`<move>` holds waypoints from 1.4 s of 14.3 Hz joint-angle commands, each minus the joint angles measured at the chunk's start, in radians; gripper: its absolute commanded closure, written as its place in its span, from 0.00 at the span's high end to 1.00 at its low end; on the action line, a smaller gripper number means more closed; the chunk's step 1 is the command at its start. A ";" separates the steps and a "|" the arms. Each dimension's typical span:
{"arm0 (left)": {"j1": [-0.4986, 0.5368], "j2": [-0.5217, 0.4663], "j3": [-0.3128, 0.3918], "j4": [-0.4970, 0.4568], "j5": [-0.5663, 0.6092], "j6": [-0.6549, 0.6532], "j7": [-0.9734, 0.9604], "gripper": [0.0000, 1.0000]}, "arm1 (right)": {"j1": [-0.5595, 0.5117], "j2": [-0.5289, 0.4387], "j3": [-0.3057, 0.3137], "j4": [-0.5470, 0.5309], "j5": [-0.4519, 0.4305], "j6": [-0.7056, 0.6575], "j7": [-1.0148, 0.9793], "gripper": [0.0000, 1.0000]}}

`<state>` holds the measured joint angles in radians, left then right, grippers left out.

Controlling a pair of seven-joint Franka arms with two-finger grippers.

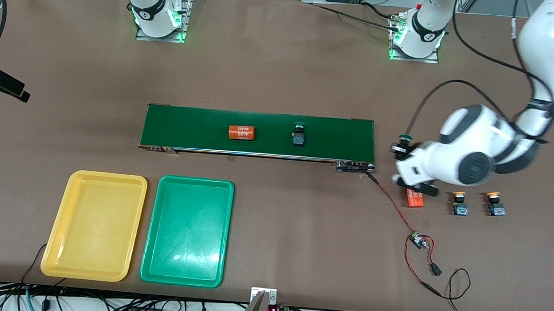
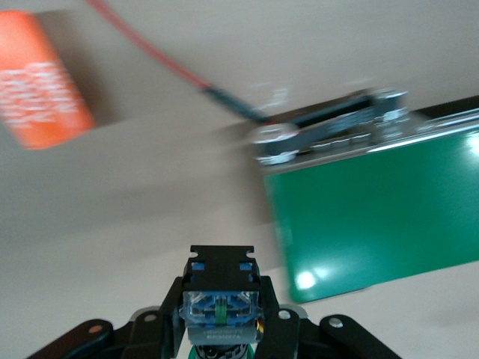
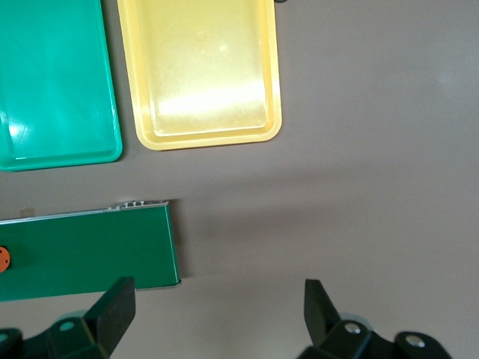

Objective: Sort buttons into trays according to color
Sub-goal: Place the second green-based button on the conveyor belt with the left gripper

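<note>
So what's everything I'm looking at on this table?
Conveyor belt: one, dark green, mid-table.
Green-capped buttons: two; one on the belt, one held by the left gripper.
Yellow-capped buttons: two, on the table at the left arm's end.
Orange cylinders: two; one on the belt, one beside the yellow-capped buttons.
Trays: one yellow, one green, side by side, nearer the front camera than the belt.
Left gripper: shut on a button, just off the belt's end.
Right gripper: open, waiting.

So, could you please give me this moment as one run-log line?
left gripper: shut on green button, beside belt | right gripper: open, waiting | trays: empty
</note>
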<state>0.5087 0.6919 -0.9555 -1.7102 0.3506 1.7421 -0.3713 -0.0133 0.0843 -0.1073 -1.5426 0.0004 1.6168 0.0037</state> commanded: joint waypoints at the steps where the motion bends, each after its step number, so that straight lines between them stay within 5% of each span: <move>1: -0.123 0.018 0.014 0.017 -0.018 0.078 -0.153 0.24 | -0.008 0.006 0.006 -0.001 0.001 0.032 0.007 1.00; 9: -0.242 0.060 0.061 -0.039 -0.005 0.214 -0.332 0.25 | -0.007 0.008 0.006 -0.001 0.006 0.020 0.021 1.00; 10: -0.255 0.060 0.073 -0.037 -0.005 0.215 -0.359 0.34 | -0.004 0.018 0.006 -0.001 0.006 0.028 0.019 1.00; 12: -0.271 0.055 0.086 -0.034 -0.002 0.214 -0.415 1.00 | -0.008 0.031 0.008 -0.002 0.007 0.032 0.007 1.00; 16: -0.233 -0.006 0.083 0.001 -0.001 0.167 -0.410 1.00 | 0.004 0.093 0.012 -0.002 0.010 0.058 0.022 1.00; 20: -0.234 -0.005 0.121 0.191 0.028 -0.048 -0.394 1.00 | 0.094 0.161 0.015 -0.002 0.009 0.106 0.044 1.00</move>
<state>0.2877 0.6985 -0.8746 -1.6024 0.3556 1.7849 -0.7802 0.0382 0.2188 -0.0933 -1.5461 0.0038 1.7144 0.0238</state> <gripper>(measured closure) 0.000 0.000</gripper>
